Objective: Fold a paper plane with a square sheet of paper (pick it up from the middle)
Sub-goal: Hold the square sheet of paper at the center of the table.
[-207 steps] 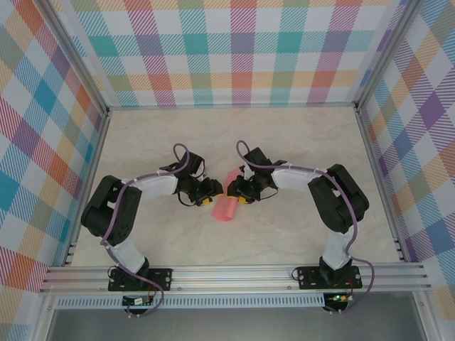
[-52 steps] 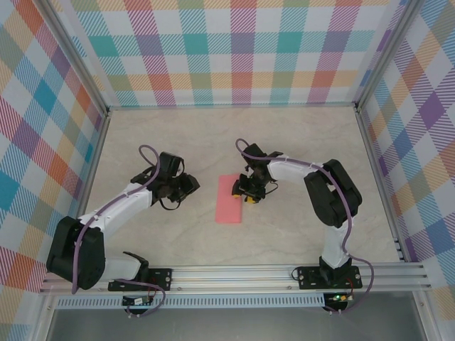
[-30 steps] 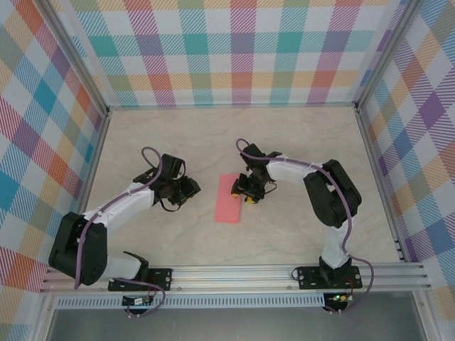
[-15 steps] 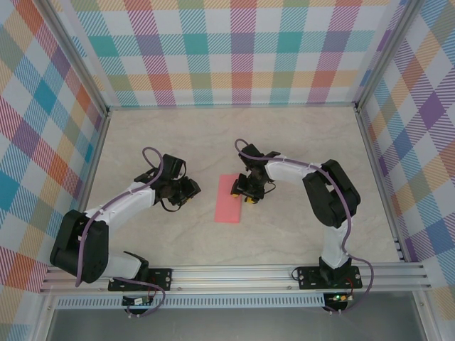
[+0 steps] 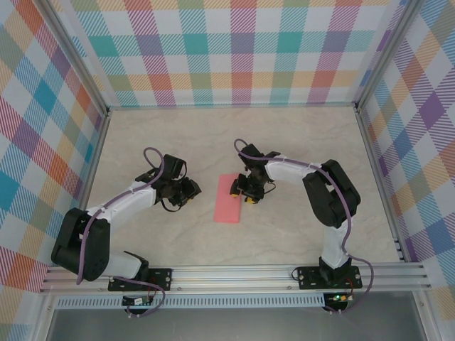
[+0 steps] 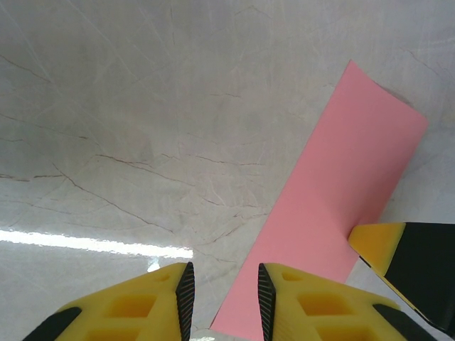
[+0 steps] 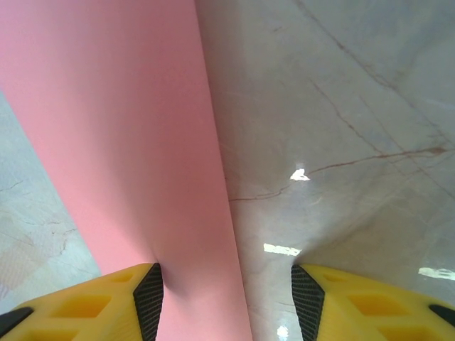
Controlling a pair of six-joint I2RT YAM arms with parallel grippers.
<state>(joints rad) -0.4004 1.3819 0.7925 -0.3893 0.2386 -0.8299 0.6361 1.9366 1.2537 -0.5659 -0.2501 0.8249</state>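
Note:
The salmon-pink paper (image 5: 229, 199) lies flat on the marble table as a long folded strip, not a pointed dart. My right gripper (image 5: 244, 193) is low over its upper right edge. In the right wrist view the right gripper (image 7: 226, 291) is open, its left finger resting on the paper (image 7: 121, 128) and the strip's long edge running between the jaws. My left gripper (image 5: 192, 190) hovers just left of the strip. In the left wrist view the left gripper (image 6: 225, 295) is open by a narrow gap over bare table, with the paper (image 6: 334, 206) beside its right finger.
The marble tabletop (image 5: 298, 142) is ringed by checked walls and a metal frame (image 5: 234, 273) at the near edge. In the left wrist view the right gripper's yellow finger (image 6: 384, 241) sits at the strip's far side.
Since several seconds ago the paper has been laid flat and the left arm has drawn back to the left. In the last second the right jaws widened a little; otherwise little moved.

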